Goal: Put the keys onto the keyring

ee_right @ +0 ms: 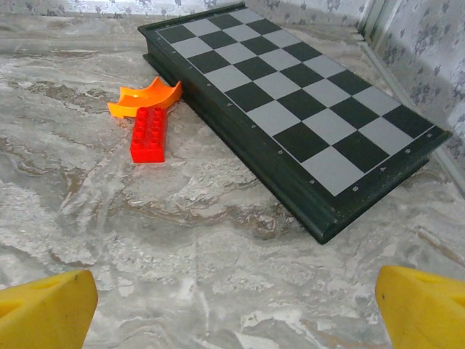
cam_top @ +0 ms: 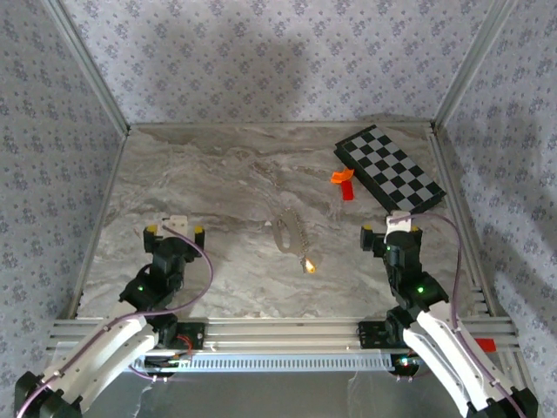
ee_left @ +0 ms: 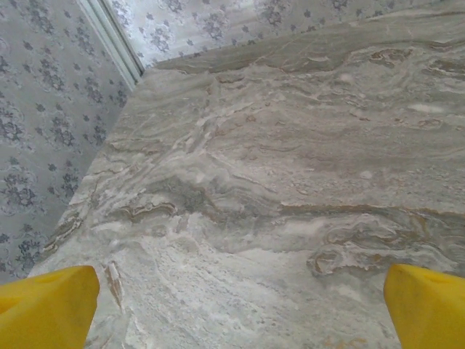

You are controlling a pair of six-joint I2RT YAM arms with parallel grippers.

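Just keyring (cam_top: 285, 233) near yellow-headed key (cam_top: 308, 265)

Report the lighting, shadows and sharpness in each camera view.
Top view: soft, even light, with a broad dim shadow on the back wall; the key glints, and the keyring is faint against the marble. Left wrist view: table sharp, yellow pads blurred. Right wrist view: chessboard crisp, with a soft shadow along its near edge.

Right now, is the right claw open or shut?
Open: the right claw has its yellow pads far apart, bare table between them.
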